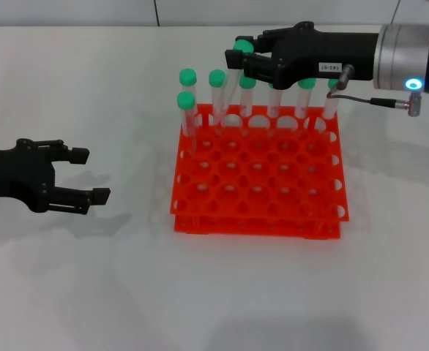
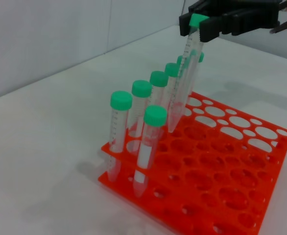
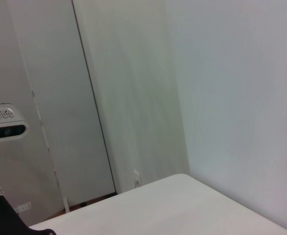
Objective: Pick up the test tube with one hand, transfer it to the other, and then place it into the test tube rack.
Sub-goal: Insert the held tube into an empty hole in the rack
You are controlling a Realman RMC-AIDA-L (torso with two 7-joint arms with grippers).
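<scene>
On the far left of the head view, the left gripper (image 1: 83, 175) hovers low over the white surface (image 1: 214, 292), well apart from the rack. Its two black fingers are spread wide and nothing is between them. They point toward the test tube rack (image 1: 258, 183), which stands to the right of this gripper.

The rack is bright orange-red, with two tiers and a grid of round holes. Most of its holes hold nothing. Along its back row stand several green-capped tubes (image 1: 217, 99), upright or a little tilted, and one more tube (image 1: 187, 110) stands in the second row at the rack's back left corner.

Above the back row of the rack is the right gripper (image 1: 245, 60), black, with a small white label on its body and a silver wrist with a blue light. It reaches in from the right side. Its fingers are closed on the green cap end of the test tube (image 2: 182, 83). In the left wrist view this tube hangs tilted below the gripper, and its pointed lower end is at a hole in the back part of the rack; whether it is fully seated I cannot tell.

The right wrist view shows a wall and a corner of the surface.
</scene>
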